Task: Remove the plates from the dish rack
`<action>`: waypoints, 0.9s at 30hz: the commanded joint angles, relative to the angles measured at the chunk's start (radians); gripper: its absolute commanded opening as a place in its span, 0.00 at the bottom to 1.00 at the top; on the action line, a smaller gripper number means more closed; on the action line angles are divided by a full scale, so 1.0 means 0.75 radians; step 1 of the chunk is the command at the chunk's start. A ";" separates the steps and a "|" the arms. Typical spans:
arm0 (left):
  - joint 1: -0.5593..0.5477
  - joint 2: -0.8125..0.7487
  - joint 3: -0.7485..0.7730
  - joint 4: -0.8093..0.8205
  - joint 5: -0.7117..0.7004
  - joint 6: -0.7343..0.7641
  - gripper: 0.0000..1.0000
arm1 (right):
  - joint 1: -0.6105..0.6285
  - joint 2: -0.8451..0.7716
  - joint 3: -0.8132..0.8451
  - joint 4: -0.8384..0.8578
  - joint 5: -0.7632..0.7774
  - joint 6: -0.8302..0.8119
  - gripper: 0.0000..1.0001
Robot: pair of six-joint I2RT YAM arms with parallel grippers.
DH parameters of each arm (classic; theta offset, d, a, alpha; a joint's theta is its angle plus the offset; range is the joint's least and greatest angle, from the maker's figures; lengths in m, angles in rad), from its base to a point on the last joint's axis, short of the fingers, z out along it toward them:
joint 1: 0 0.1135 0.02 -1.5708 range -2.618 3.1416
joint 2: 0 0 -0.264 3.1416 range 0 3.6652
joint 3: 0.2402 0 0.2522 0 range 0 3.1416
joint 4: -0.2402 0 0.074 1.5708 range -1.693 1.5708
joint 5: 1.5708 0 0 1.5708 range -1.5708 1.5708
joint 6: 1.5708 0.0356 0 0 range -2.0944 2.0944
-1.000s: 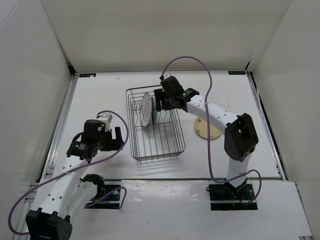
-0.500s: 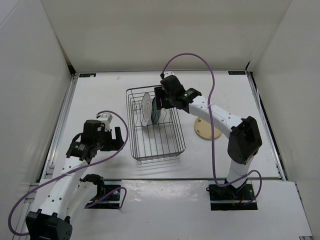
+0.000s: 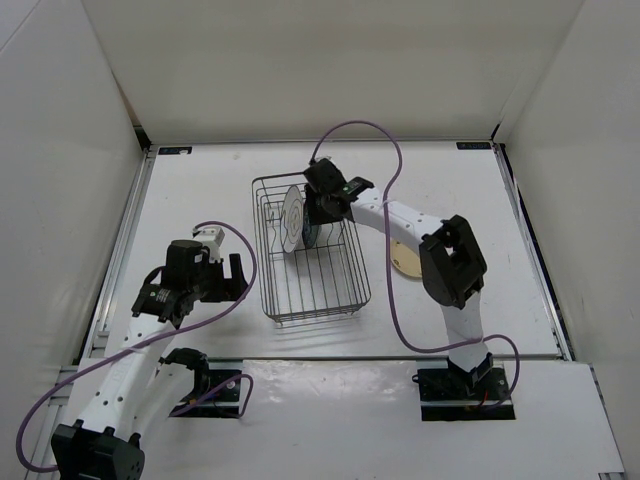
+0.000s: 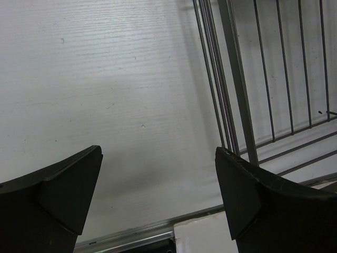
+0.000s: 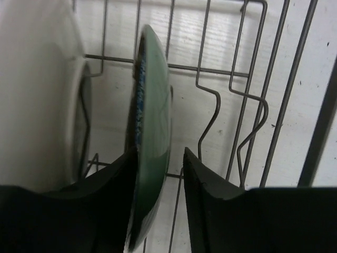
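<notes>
Right hand (image 5: 158, 154) is straddling the small round teal-blue glazed plate (image 5: 152, 105), fingers apart on either face with a sliver of gap showing, so it's not looking clamped. Plate's standing on edge in the grey wire dish rack (image 3: 318, 316), just beside the bigger white plate (image 5: 37, 95), so I'm guessing a straight-up lift. Left hand (image 4: 158, 153) is hanging spread, well apart.

white plate (image 5: 37, 105)–teal plate (image 5: 155, 132) gap: tight, 1 finger (image 5: 79, 211) fills it | right of teal plate: prongs (image 5: 210, 105) near, slim room | table (image 4: 105, 79) left of rack (image 4: 237, 95): free

White table (image 3: 200, 200) inside white walls (image 3: 300, 60); perhaps dark labels (image 3: 174, 150) at its far corners
</notes>
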 commanded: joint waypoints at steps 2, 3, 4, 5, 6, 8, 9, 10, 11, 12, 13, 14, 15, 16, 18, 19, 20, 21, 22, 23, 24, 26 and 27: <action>-0.008 -0.021 0.043 0.001 0.024 0.006 0.99 | 0.003 0.028 0.070 -0.025 0.091 0.091 0.37; -0.008 -0.021 0.045 0.005 0.026 0.008 0.99 | 0.001 0.032 0.068 -0.027 0.128 0.101 0.35; -0.006 -0.025 0.045 0.005 0.022 0.006 0.99 | 0.001 0.028 0.066 -0.027 0.146 0.128 0.33; -0.008 -0.027 0.045 0.007 0.026 0.008 0.99 | -0.003 0.026 0.066 -0.031 0.191 0.142 0.25; -0.006 -0.029 0.045 0.003 0.026 0.004 0.99 | -0.005 0.020 0.064 -0.035 0.230 0.167 0.20; -0.010 -0.031 0.043 0.007 0.026 0.004 0.99 | -0.003 0.014 0.060 -0.035 0.308 0.210 0.12; -0.008 -0.027 0.043 0.007 0.024 0.004 0.99 | -0.003 0.010 0.064 -0.039 0.326 0.224 0.11; -0.004 -0.033 0.043 0.007 0.028 0.002 0.99 | -0.007 0.005 0.064 -0.041 0.343 0.242 0.11; -0.006 -0.029 0.043 0.005 0.026 0.002 0.99 | -0.007 0.005 0.066 -0.043 0.379 0.249 0.10; -0.008 -0.031 0.041 0.007 0.034 0.004 0.99 | -0.009 0.001 0.066 -0.047 0.402 0.271 0.05; -0.008 -0.031 0.043 0.009 0.028 0.004 0.99 | -0.009 -0.007 0.064 -0.047 0.416 0.297 0.04; -0.006 -0.031 0.045 0.005 0.030 0.004 0.99 | -0.007 -0.011 0.062 -0.051 0.455 0.318 0.04; -0.008 -0.029 0.043 0.007 0.034 0.004 0.99 | -0.009 -0.013 0.056 -0.051 0.466 0.330 0.02; -0.006 -0.029 0.043 0.013 0.030 0.004 0.99 | -0.013 -0.019 0.050 -0.043 0.476 0.359 0.02; -0.006 -0.033 0.043 0.009 0.032 0.004 0.99 | -0.017 -0.021 0.044 -0.039 0.474 0.375 0.02; -0.006 -0.031 0.043 0.009 0.032 0.004 0.99 | -0.013 -0.025 0.060 -0.047 0.480 0.388 0.00; -0.006 -0.029 0.041 0.005 0.028 0.004 0.99 | -0.013 -0.027 0.066 -0.053 0.521 0.400 0.00; -0.006 -0.027 0.039 0.005 0.026 0.004 0.99 | -0.013 -0.043 0.072 -0.064 0.529 0.400 0.00; -0.010 -0.027 0.041 0.001 0.022 0.002 0.99 | -0.017 -0.056 0.070 -0.045 0.537 0.392 0.00; -0.008 -0.027 0.041 0.005 0.022 0.006 0.99 | -0.025 -0.096 0.070 -0.027 0.535 0.343 0.00; -0.008 -0.025 0.041 0.005 0.026 0.004 0.99 | -0.024 -0.113 0.074 -0.011 0.537 0.331 0.00; -0.008 -0.023 0.041 0.005 0.026 0.002 0.99 | -0.030 -0.164 0.121 0.004 0.552 0.267 0.00; -0.008 -0.023 0.041 0.005 0.028 0.002 0.99 | -0.036 -0.170 0.160 0.002 0.552 0.255 0.00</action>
